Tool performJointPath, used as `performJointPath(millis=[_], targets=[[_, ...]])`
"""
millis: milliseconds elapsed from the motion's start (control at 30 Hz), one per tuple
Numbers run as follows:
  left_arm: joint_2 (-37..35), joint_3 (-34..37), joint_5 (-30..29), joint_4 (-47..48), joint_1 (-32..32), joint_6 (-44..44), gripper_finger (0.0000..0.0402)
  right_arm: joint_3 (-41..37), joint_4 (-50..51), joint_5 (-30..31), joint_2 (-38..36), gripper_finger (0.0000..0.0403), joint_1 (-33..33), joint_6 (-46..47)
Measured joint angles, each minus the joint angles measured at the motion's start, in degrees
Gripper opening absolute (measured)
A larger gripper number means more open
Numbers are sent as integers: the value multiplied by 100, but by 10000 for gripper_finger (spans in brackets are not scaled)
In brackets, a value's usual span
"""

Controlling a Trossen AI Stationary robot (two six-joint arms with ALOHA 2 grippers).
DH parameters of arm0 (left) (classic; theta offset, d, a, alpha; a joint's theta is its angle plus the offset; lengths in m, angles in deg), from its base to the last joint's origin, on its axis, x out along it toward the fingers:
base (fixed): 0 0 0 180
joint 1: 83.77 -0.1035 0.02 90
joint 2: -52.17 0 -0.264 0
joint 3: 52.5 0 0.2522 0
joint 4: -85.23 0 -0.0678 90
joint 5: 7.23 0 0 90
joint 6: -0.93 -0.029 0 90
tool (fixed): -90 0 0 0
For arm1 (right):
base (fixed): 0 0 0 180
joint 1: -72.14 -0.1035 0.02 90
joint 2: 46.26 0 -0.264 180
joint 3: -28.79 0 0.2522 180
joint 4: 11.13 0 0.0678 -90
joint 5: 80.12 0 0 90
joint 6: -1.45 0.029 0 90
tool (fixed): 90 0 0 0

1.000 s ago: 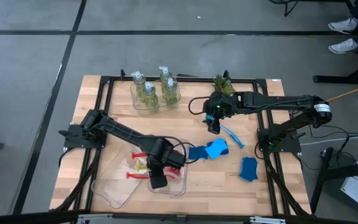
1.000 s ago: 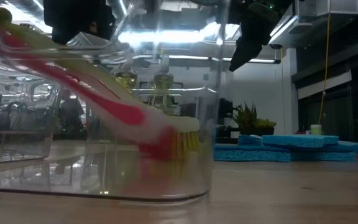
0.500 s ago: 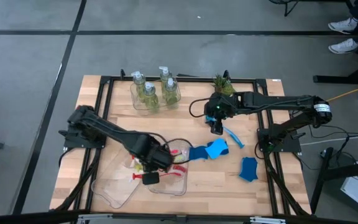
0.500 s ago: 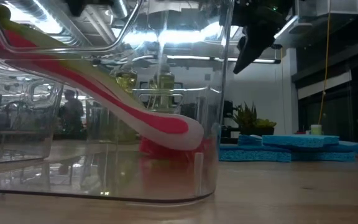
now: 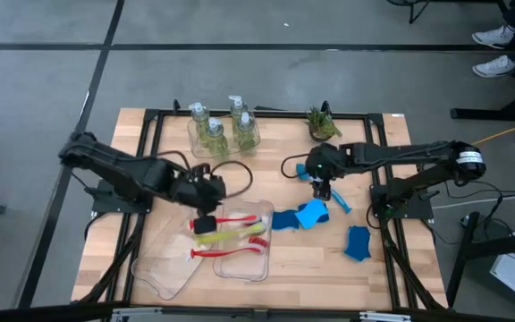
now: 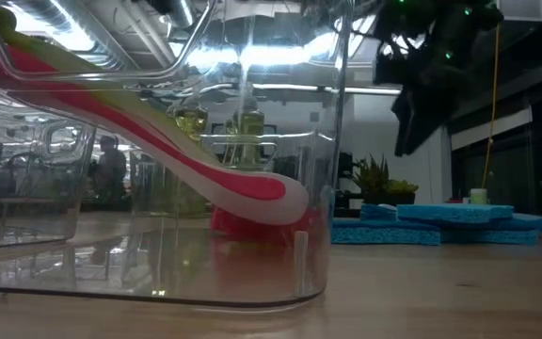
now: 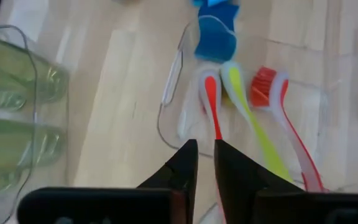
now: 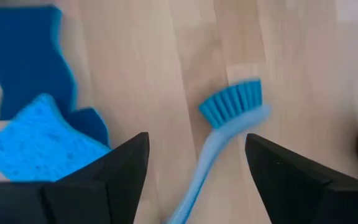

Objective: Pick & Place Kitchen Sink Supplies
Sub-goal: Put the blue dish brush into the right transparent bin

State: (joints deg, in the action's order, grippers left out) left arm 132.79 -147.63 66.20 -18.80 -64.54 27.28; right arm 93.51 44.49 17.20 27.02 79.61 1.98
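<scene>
Brush: blue brush (image 8: 229, 118) lies flat on the tabletop (image 5: 275, 259) beside blue sponges (image 8: 39, 134)
Handling: light, stiff, slick; I'd take the slim handle
Pincer: my right pincer (image 8: 197, 180) is open above it; left pincer (image 7: 204, 163) nearly closed, empty

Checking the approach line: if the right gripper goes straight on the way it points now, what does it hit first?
Most likely the blue brush. The right gripper is open, and the brush lies on the wooden table between its fingers, head ahead of them. How far it sits above the brush is unclear. The blue sponge pieces lie off to one side.
</scene>
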Motion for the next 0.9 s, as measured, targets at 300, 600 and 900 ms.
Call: performJointPath(millis=[300,600,900], targets=[[-933,1974,772,-2309,-712,-906,11,-808,-98,405,1,264,0,947],[-1169,2636,398,-3520,-1013,-1578,7,-1683,-987,364,1,255,0,1511],[-1132,2638,-73,-3594,-1035,-1617,11,-2449,-2107,466,10,165,-9,1582]])
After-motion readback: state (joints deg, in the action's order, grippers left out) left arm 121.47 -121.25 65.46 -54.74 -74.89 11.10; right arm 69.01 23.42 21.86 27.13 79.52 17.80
